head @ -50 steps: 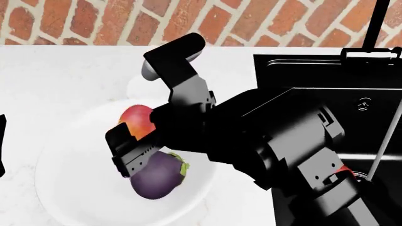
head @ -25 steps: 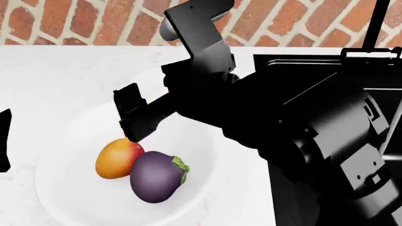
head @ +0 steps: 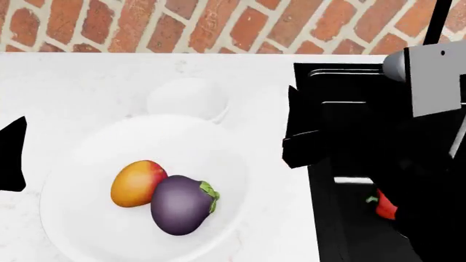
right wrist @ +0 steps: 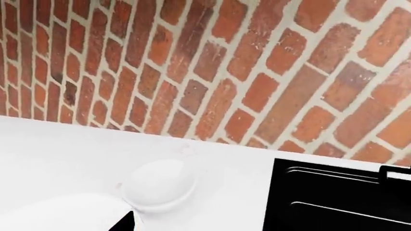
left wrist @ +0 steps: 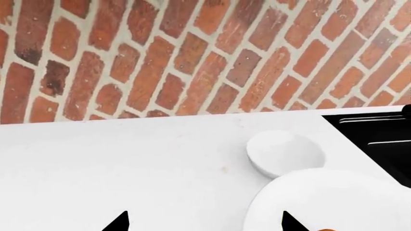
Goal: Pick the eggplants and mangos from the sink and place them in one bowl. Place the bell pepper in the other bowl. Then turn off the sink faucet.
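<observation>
Your right claw (head: 306,136) hangs over the black sink's edge (head: 342,82), holding nothing; whether it is spread I cannot tell; the left claw (left wrist: 202,224) stands spread, idle. Beside the right claw the large white bowl (head: 87,229) groups orange-red mango (head: 137,183) touching purple eggplant (head: 182,203); the small white bowl (head: 185,98) waits for the red bell pepper (head: 384,206), below in the sink.

A simulated kitchen: white countertop (head: 87,82), black sink (head: 350,87), red brick wall (left wrist: 192,53) and white bowls (head: 73,218).
</observation>
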### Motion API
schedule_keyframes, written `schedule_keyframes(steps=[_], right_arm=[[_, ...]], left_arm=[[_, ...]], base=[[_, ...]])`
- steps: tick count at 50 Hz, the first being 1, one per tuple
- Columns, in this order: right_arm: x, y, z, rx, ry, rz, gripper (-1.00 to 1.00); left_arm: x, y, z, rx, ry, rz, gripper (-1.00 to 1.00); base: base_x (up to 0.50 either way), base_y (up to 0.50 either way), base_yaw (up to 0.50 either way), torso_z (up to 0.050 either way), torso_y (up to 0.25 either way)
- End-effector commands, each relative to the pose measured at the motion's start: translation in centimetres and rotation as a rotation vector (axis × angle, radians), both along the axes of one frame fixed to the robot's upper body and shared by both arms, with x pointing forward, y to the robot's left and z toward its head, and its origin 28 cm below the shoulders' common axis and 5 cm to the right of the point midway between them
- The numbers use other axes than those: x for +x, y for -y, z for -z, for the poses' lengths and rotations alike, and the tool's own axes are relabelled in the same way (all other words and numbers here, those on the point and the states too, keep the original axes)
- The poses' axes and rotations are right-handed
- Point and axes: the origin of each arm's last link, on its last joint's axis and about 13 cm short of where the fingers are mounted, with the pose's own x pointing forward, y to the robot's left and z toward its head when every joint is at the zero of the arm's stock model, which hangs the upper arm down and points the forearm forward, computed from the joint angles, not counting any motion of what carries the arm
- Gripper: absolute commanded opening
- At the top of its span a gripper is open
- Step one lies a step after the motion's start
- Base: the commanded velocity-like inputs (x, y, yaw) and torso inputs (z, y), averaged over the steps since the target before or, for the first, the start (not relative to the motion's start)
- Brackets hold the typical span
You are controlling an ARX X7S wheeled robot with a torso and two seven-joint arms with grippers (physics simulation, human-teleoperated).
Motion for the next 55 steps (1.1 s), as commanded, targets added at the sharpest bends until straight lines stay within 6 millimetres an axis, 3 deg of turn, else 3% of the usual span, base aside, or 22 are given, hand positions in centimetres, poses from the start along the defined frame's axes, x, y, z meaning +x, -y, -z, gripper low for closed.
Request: schedule_keyframes(steps=[1, 18, 55], right_arm=[[-3.1, 1.9, 0.5, -0.023, 0.032, 0.128, 1.0], [-4.2, 2.5, 1.0, -0.009, 0.025, 0.165, 1.0], [-4.8, 2.9, 1.9, -0.005, 0.021, 0.192, 1.0]], left_arm=[[0.0, 0.1, -0.5, -0.023, 0.045, -0.018, 1.0], [0.1, 0.5, -1.0, -0.004, 0.052, -0.01, 1.0], [0.4, 1.3, -0.3, -0.014, 0.042, 0.026, 1.0]], base=[[-0.01, 0.0, 0.0, 0.0, 0.0], [-0.17, -0.05, 0.0, 0.0, 0.0], [0.0, -0.5, 0.0, 0.0, 0.0]])
